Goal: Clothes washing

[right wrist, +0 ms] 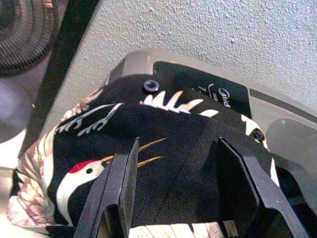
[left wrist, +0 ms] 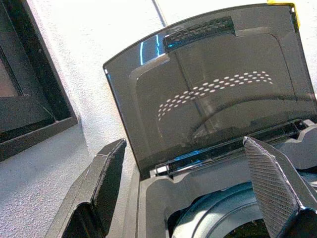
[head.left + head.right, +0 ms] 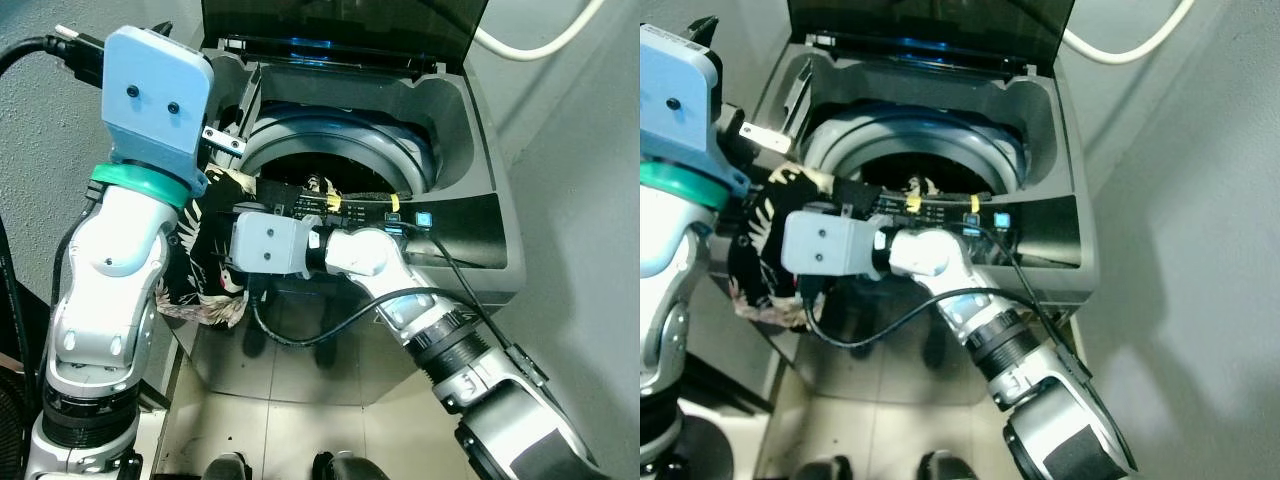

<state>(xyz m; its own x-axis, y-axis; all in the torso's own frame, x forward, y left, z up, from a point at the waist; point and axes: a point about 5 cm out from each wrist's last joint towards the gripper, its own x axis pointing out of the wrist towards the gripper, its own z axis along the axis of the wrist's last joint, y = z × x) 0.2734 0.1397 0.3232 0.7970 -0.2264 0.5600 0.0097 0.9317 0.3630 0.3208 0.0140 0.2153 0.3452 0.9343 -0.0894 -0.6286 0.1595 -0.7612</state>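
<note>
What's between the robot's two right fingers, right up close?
In the right wrist view, the open right gripper has only the black crane-print cloth between its fingers, draped over the washing machine's front corner.

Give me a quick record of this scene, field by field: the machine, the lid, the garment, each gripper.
machine: top-loading washer, grey, against a wall
lid: lid raised, dark and see-through
garment: black crane-print cloth draped over the washer's front left corner, part hanging down outside
drum: drum opening dark, contents hard to make out
left gripper: left gripper open, holding nothing, raised near the washer's left side, pointing toward the lid
right gripper: right gripper open, fingers either side of the cloth, not closed on it
hose: pale hose along the wall behind
</note>
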